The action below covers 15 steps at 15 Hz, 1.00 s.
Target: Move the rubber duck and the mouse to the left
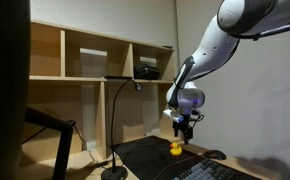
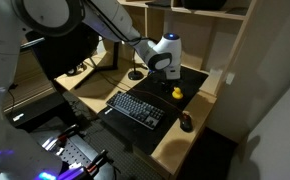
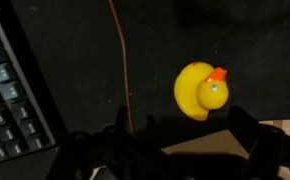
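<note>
The gripper [image 3: 177,138] is held spread above the rubber duck [image 3: 200,91]; it should be centred over the duck and lowered before being closed gently on the rounded body.

Yellow rubber duck [image 3: 202,90] sits upright; black mouse [image 2: 187,122] lies nearby.

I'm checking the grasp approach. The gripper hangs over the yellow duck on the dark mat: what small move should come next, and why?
Probably a small shift to centre on the rubber duck before any descent. In the wrist view the duck lies off the line between the fingers of the gripper, whose jaws stand spread and empty. In an exterior view the gripper hangs above the duck, not touching.
</note>
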{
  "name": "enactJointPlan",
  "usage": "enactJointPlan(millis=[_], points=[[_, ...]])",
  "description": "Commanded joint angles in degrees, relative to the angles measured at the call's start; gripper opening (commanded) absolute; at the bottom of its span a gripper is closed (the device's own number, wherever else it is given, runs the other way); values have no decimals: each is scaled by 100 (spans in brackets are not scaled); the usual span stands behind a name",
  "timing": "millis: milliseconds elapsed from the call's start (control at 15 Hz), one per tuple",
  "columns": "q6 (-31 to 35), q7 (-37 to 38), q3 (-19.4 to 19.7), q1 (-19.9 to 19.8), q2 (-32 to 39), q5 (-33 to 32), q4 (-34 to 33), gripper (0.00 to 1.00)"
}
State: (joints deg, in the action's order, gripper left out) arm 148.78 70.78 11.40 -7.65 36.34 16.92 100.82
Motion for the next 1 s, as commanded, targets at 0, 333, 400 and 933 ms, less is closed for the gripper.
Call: enactJointPlan(millis=[0, 333, 400, 933], points=[[469, 460, -158, -80, 641, 471, -668, 100], [777, 1075, -26, -24, 1291, 419, -1332, 100], [604, 1079, -87, -94, 1373, 415, -1462, 100], [-164, 1219, -148, -331, 1849, 391, -2253, 52]])
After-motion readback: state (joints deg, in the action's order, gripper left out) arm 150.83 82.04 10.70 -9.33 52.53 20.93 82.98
